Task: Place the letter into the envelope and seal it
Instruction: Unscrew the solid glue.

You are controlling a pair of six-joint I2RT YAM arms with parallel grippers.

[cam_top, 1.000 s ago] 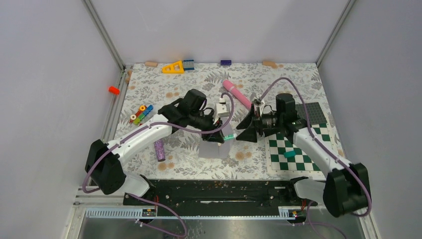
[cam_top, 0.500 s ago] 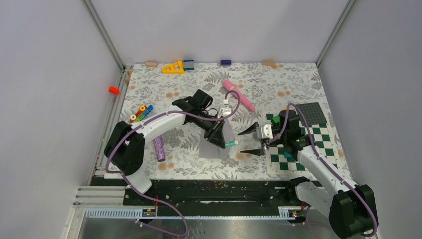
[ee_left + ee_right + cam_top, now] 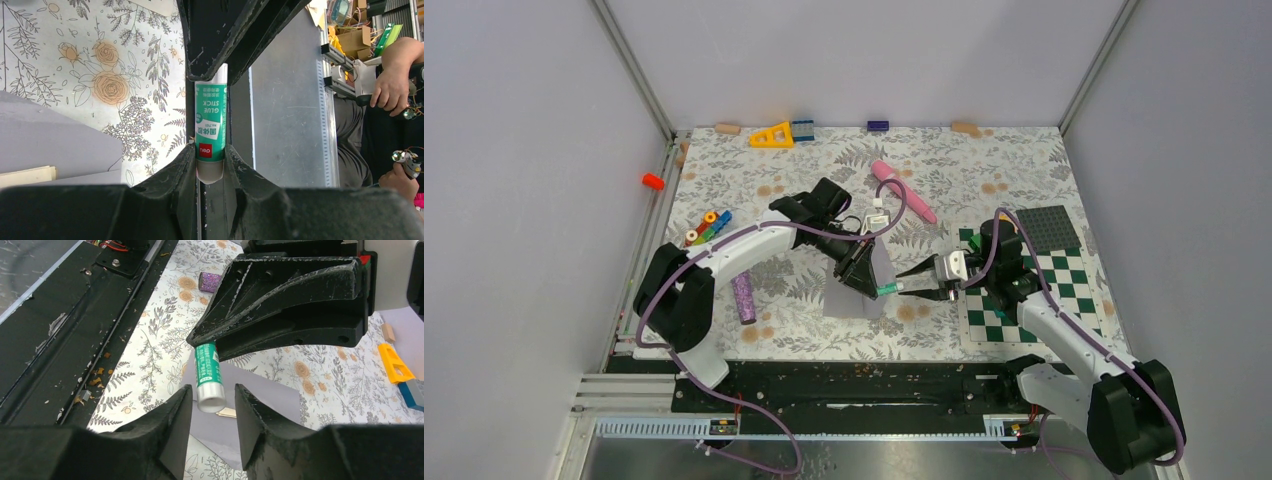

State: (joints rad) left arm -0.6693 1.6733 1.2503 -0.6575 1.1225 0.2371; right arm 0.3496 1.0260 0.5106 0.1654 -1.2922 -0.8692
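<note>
1. Base rail, black, runs along the near edge. Both arms reach inward from it and meet mid-table.
2. Right gripper: jaws apart, one finger on each side of the glue stick's pale end. Its wrist view shows a thin gap on both sides.
3. Glue stick, green and white, is held roughly level between the two grippers.
4. Left gripper: jaws clamped on the stick's other end.
5. Envelope, pale lavender, lies on the floral table near its middle, under the left gripper, with the stick over its right edge. An edge of cream sheet shows against it. Whether the sheet is tucked inside, I cannot tell.
6. Purple cylinder lies left of the envelope. The checkerboard mat lies to the right, partly under the right arm.
7. Farther back, coloured blocks sit at the left and a pink stick lies beyond the grippers.
8. Yellow triangle sits at the far edge.
</note>
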